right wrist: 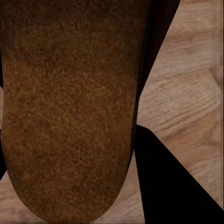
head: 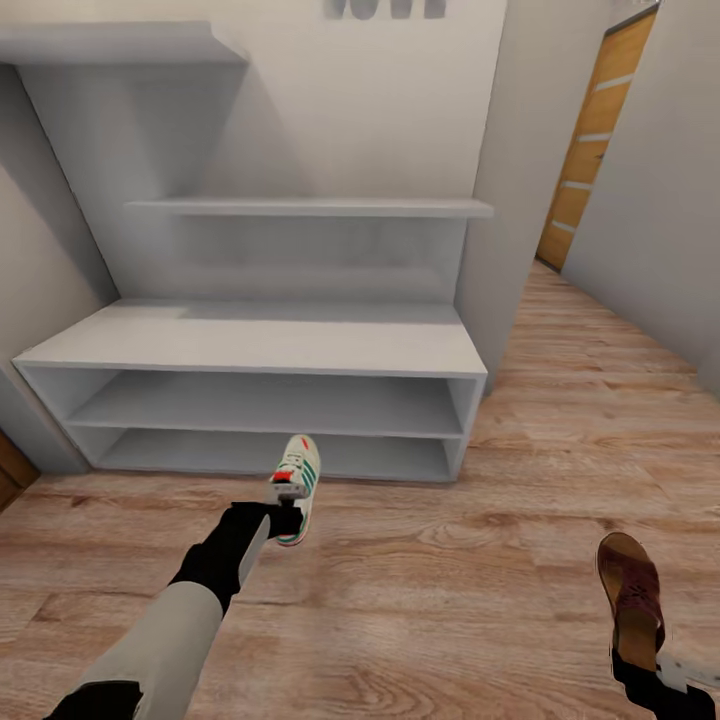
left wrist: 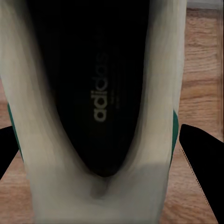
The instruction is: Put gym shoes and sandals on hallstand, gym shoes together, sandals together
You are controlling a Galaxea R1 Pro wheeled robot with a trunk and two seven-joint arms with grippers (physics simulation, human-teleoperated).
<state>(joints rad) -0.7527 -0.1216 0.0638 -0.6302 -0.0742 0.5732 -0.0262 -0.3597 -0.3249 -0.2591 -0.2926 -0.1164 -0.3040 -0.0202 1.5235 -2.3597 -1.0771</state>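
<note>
Gym shoe (head: 297, 487) is hanging just in front of hallstand (head: 250, 345), left gripper (head: 283, 518) clamping its heel; right gripper (head: 640, 665) pinching sandal (head: 630, 590) heel. Both prob light, stiffest at heel.

Count on inspection: one sneaker (head: 296, 488), one sandal (head: 630, 592), one grey shoe rack (head: 250, 345), and one wooden door (head: 595, 140) far right.

Light: even, soft, fairly bright
Shadows: faint under the shelves (head: 310, 208); dim inside the rack (head: 270, 405)
Glare: floor (head: 480, 580) matte
Blur: shoe (left wrist: 100, 112) and sandal (right wrist: 70, 107) close, soft-edged in the wrist views
</note>
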